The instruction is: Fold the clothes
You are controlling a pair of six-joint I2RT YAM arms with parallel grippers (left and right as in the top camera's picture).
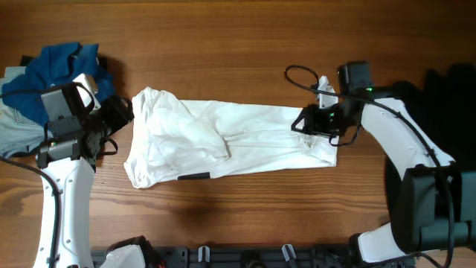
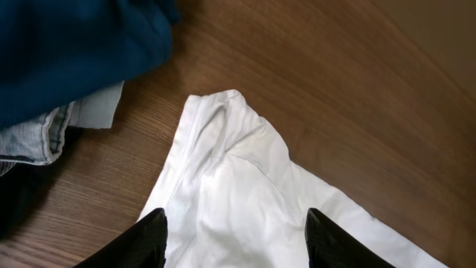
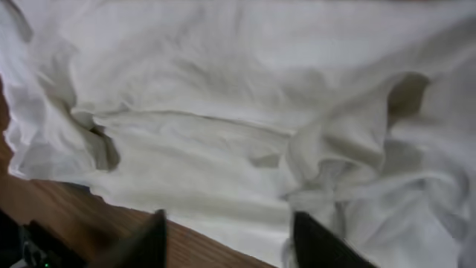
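The white shirt lies rumpled along the middle of the table, the left gripper and right gripper over opposite ends, both with jaws apart

No legible text, label, brand, number or sign anywhere. Just a short dark bar near the lower edge of the white shirt, seen from overhead and too small to read as lettering.
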